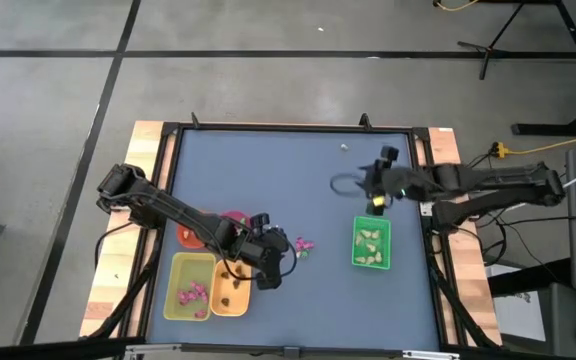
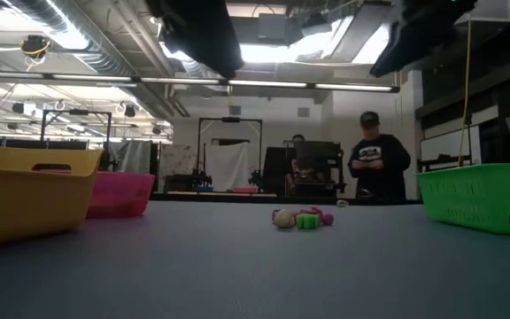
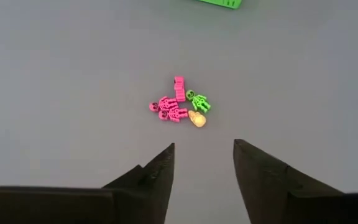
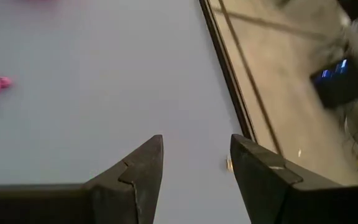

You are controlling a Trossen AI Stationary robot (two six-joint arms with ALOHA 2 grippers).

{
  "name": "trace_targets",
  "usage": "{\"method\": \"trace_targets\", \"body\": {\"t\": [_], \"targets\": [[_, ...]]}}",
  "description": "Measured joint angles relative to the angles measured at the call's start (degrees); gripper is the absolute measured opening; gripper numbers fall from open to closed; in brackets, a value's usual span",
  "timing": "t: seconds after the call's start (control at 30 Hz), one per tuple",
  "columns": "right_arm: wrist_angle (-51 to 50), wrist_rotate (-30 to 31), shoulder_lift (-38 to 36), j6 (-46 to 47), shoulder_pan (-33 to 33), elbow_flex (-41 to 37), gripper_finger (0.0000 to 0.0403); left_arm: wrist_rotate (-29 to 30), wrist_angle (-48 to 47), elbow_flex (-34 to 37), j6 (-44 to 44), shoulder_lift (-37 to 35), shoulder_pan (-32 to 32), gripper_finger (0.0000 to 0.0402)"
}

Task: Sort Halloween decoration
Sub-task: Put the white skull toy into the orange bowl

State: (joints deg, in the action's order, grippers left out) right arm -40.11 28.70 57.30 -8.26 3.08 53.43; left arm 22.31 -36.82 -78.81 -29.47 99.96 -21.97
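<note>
Left pincer [image 1: 286, 247] beside trinket cluster [image 1: 303, 245]

bare counter [image 1: 288, 180] runs wide across the far half. the small heap of trinkets [image 1: 303, 246] lies in open space between the left gripper [image 3: 202, 163], jaws apart just beside it, and the green tray [image 1: 371, 243] on the right. bowls and the yellow tray [image 1: 189, 287] crowd the near left.

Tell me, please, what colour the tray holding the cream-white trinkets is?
Green tray; high view shows it best.
</note>
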Motion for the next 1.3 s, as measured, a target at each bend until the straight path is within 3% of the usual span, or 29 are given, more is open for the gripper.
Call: {"method": "trace_targets", "body": {"t": [0.27,0.57,0.97,1.3], "targets": [[8.9,-14.9,4.8,-5.0,-23.0,0.0,0.0186,0.0,0.5,0.0,0.0,0.0,1.0,0.0157],[21.0,-26.6,20.5,-5.1,-40.5,0.0,0.0186,0.0,0.4,0.0,0.0,0.0,1.2,0.0156],[23.8,-28.3,41.5,-2.6,-46.7,1.9,0.0186,0.0,0.4,0.0,0.0,0.0,1.2,0.0156],[28.6,-26.7,45.2,-2.6,-46.6,2.8,0.0186,0.0,0.4,0.0,-0.5,0.0,1.2,0.0156]]}}
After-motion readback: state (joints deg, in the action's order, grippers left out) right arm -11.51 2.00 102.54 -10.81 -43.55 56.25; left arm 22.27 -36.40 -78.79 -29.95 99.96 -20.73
